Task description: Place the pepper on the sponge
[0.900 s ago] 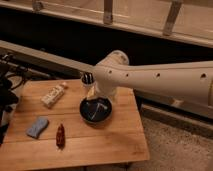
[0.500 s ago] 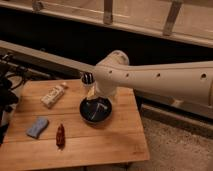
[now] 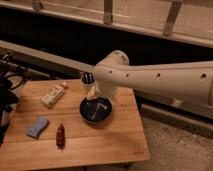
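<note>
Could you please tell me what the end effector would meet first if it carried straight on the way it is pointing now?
The end effector hangs above the wooden table, seemingly pointing down. Straight on, it would likely meet the dark bowl first, though depth is unclear; the pepper lies well aside.

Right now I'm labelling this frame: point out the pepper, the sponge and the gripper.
pepper (image 3: 60, 136), camera view, middle of its red body.
sponge (image 3: 37, 127), camera view, centre of its blue top.
gripper (image 3: 88, 80), camera view, dark tip, behind and right of the pepper.
</note>
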